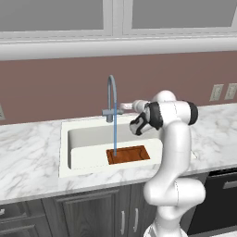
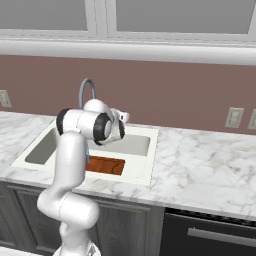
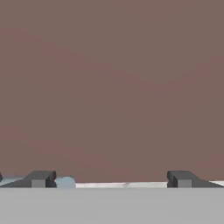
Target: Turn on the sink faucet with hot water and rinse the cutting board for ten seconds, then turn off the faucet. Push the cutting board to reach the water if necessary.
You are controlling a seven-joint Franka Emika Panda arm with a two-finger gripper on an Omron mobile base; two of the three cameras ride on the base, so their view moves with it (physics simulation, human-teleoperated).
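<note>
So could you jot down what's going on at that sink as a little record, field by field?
faucet: tall slim grey-metal gooseneck faucet, running
water: thin pale-blue stream falling onto the board's left end
board: small reddish-brown wooden cutting board, flat in the basin's front right
sink: wide white rectangular sink set in white-grey marble counter
claw: claw open, empty, beside the faucet base, facing the brown wall

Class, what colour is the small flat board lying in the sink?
Reddish-brown wooden cutting board, clearest in the left base view.
</note>
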